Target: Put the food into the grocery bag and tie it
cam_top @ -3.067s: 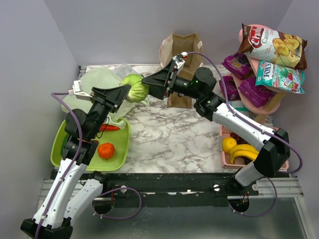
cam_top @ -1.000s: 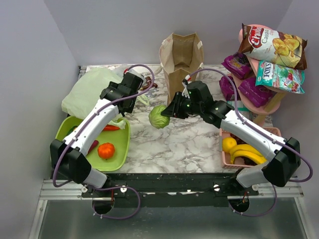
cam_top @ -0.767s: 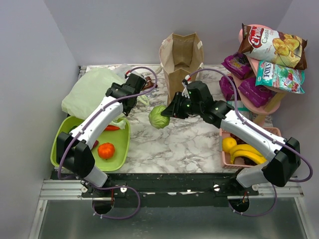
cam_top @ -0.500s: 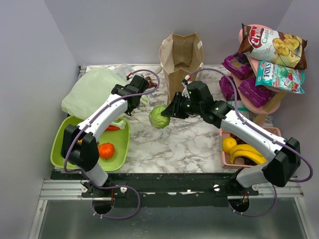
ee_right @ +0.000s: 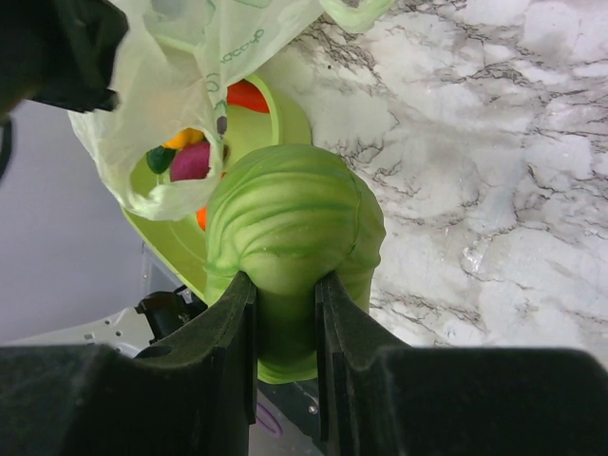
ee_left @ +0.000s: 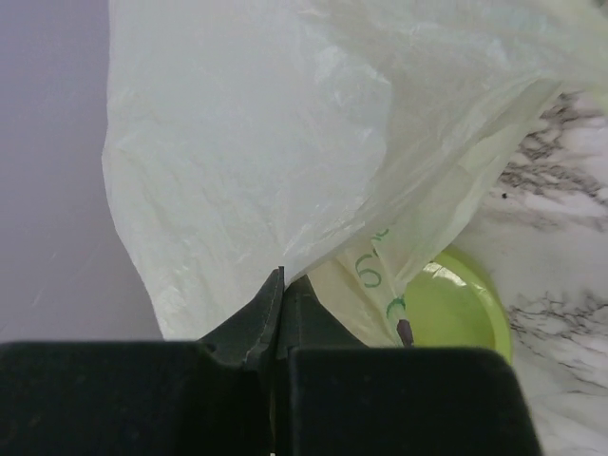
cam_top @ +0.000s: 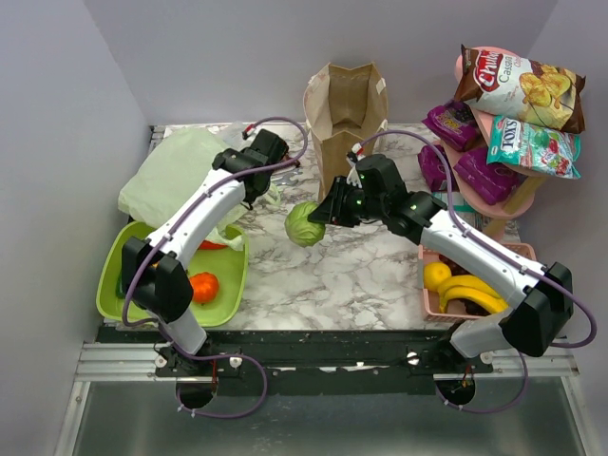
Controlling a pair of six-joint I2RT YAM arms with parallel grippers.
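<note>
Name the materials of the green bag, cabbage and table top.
By look: bag, thin plastic film, translucent, crinkled; cabbage, likely moulded plastic or rubber, leaf ridges look smooth and uniform; table top, marble-look surface, white with grey veins, stone or laminate, cannot tell.

**Grocery bag** (cam_top: 174, 171): thin, translucent pale green plastic, crumpled in a slack heap at the far left of the bench (cam_top: 351, 271). An edge of its film is pinched in the closed left claw (ee_left: 281, 285).

**Cabbage** (cam_top: 303, 223): pale green and ribbed, gripped between the fingers of the right claw (ee_right: 285, 280) at mid-scene, just right of the bag.

**Orange fruit** (cam_top: 205, 287): round, lying in the green tray (cam_top: 233, 275) at near left.

**Bananas** (cam_top: 465, 293): a yellow bunch in the pink tray (cam_top: 427, 304) at near right.
</note>
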